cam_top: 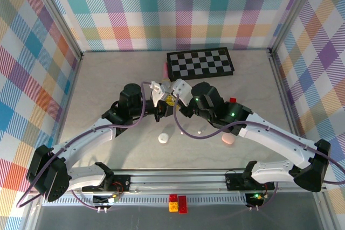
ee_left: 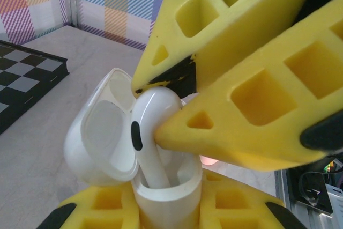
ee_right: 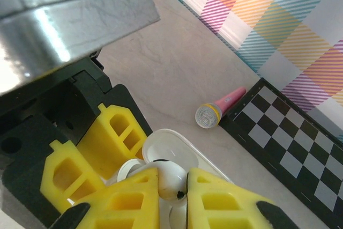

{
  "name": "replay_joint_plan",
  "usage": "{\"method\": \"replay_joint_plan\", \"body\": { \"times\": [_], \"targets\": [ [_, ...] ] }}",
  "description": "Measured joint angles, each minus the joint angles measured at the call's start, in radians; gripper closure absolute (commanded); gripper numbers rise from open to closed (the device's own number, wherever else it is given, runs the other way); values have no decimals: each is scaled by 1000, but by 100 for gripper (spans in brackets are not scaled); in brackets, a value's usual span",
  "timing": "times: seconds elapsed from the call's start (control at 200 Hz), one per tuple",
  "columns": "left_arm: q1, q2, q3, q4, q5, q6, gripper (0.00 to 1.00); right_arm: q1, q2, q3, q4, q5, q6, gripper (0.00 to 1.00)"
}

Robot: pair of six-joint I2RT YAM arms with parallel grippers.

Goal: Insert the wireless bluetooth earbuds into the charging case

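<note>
At the centre of the top view, the two grippers met tip to tip. The right gripper (ee_right: pixel 172 186) was closed on a white earbud (ee_left: pixel 153 105), pinching its head. The earbud's stem stood inside the charging case (ee_left: pixel 166 194), at lower centre of the left wrist frame. The left gripper (ee_left: pixel 166 210) clamped that case between its fingers. The lid (ee_left: pixel 99 138) stood open to the left. A checkerboard (cam_top: pixel 200 63) lay above the grippers in the top view.

White earbud (ee_left: pixel 153 112), white charging case (ee_left: pixel 96 146), yellow right claw (ee_right: pixel 172 185), black-and-grey chequered board (cam_top: pixel 200 63), pink microphone (ee_right: pixel 228 102), pastel plaid walls (cam_top: pixel 161 9)
</note>
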Motion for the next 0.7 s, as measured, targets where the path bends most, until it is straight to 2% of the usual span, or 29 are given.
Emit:
{"method": "replay_joint_plan", "body": {
  "times": [0.33, 0.485, 0.7],
  "targets": [
    [-1, 0, 0, 1, 3, 0, 99, -1, 0, 23, -44, -31, -3, 81],
    [-6, 0, 0, 2, 7, 0, 99, -1, 1, 41, -75, -43, -2, 76],
    [-6, 0, 0, 2, 6, 0, 99, -1, 5, 49, -83, -61, 3, 74]
  ]
}}
